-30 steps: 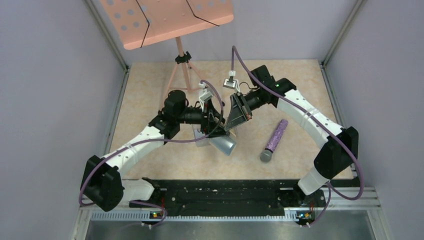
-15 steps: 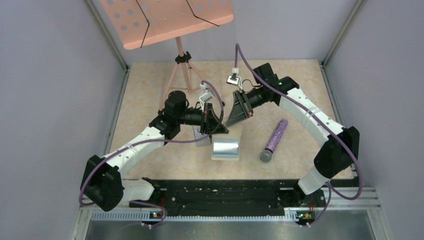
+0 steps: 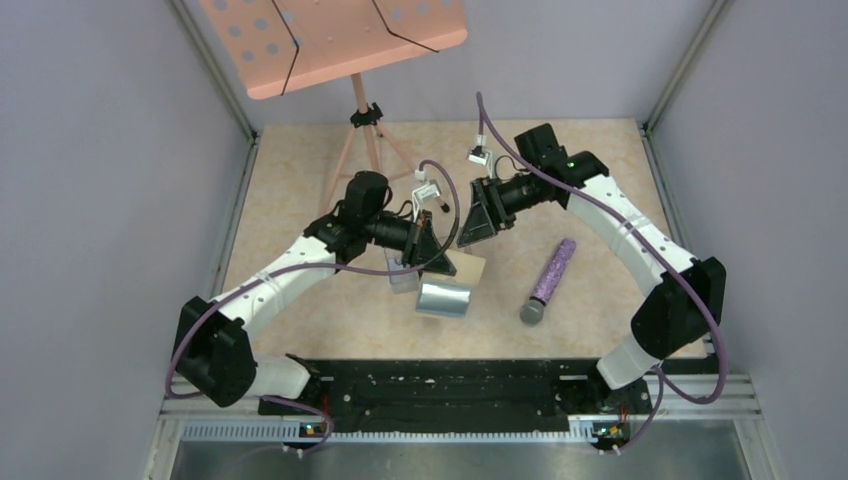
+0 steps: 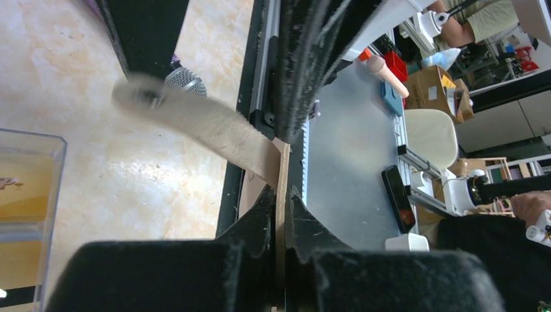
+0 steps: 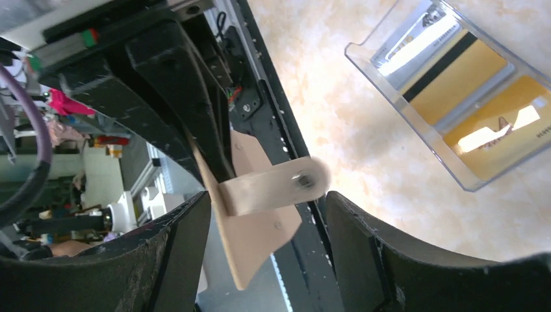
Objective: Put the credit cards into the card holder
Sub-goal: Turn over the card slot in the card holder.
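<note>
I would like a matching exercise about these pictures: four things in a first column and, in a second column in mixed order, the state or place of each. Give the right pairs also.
Things
1. left gripper
2. right gripper
3. credit cards
4. purple microphone

State or place
A. lies alone on the table, touched by nothing
B. open
C. inside the clear box
D. shut on the card holder

Right pairs: 1-D, 2-B, 3-C, 4-A
</note>
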{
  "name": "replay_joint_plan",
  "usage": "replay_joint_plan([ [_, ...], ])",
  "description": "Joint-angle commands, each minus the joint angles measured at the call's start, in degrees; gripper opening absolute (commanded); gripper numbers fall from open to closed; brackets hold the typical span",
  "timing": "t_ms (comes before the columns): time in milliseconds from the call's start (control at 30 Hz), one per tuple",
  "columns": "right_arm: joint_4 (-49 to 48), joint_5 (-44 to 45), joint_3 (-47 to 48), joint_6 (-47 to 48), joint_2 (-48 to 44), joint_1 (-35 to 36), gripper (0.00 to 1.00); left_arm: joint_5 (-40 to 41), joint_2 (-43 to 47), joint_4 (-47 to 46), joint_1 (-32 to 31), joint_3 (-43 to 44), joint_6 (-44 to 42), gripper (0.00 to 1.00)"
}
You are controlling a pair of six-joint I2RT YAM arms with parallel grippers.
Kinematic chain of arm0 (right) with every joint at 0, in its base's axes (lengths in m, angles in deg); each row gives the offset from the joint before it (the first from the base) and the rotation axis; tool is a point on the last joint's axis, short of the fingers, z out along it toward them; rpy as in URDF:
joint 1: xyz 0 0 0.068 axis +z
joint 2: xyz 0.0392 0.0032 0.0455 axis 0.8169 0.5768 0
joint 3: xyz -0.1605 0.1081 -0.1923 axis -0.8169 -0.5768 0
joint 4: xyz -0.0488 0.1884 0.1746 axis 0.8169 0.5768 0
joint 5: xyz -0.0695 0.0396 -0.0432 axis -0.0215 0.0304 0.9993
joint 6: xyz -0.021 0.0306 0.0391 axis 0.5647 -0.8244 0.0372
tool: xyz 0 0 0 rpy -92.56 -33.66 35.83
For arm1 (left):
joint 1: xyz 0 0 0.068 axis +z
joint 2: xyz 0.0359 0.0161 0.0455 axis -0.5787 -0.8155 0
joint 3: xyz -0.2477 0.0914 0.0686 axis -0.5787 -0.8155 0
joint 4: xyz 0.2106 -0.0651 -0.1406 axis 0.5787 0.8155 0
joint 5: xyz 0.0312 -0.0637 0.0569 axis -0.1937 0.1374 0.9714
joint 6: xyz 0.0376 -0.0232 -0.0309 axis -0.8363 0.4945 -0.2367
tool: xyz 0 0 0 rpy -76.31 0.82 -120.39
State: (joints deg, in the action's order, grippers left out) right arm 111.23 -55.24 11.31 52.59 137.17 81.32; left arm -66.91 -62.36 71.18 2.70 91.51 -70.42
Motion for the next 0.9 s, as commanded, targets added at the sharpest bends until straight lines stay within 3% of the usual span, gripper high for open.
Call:
replay_joint_plan([
  [0, 4.05, 2.45, -0.93, 5.68, -0.38, -0.44, 0.65, -3.79, 0.06, 2.94, -0.13, 2.5, -3.11, 0.0],
  [233, 5.61, -7.63, -2.31, 8.06, 0.54, 0.58, 0.58, -3.74, -0.89, 3.12, -0.16, 3.31, -3.37, 0.0],
  [600, 6.75, -11.02, -6.09, 9.37, 1.39, 3.76, 0.45, -3.78, -2.85, 3.4, -0.1, 5.91, -3.58, 0.0],
  [667, 6.76, -11.06, -6.11, 9.37, 1.92, 4.04, 0.36, -3.69, -2.82, 3.29, -0.15, 6.16, -3.62, 0.0],
  [733, 6.82, -11.7, -5.96, 9.33, 2.66, 4.11, 0.07, -3.23, -2.6, 3.29, -0.08, 6.29, -3.76, 0.0],
  [767, 6.81, -11.66, -5.57, 9.23, 2.96, 4.09, 0.0, -2.78, -2.44, 3.36, -0.11, 6.28, -3.86, 0.01],
  [833, 6.68, -11.49, -4.63, 9.13, 3.21, 4.11, 0.0, -0.73, -1.76, 4.16, -0.05, 6.4, -4.52, 0.13],
  [867, 6.69, -11.04, -3.93, 9.01, 3.28, 4.05, 0.0, 1.71, -1.26, 5.79, -0.03, 6.74, -5.28, 0.26],
])
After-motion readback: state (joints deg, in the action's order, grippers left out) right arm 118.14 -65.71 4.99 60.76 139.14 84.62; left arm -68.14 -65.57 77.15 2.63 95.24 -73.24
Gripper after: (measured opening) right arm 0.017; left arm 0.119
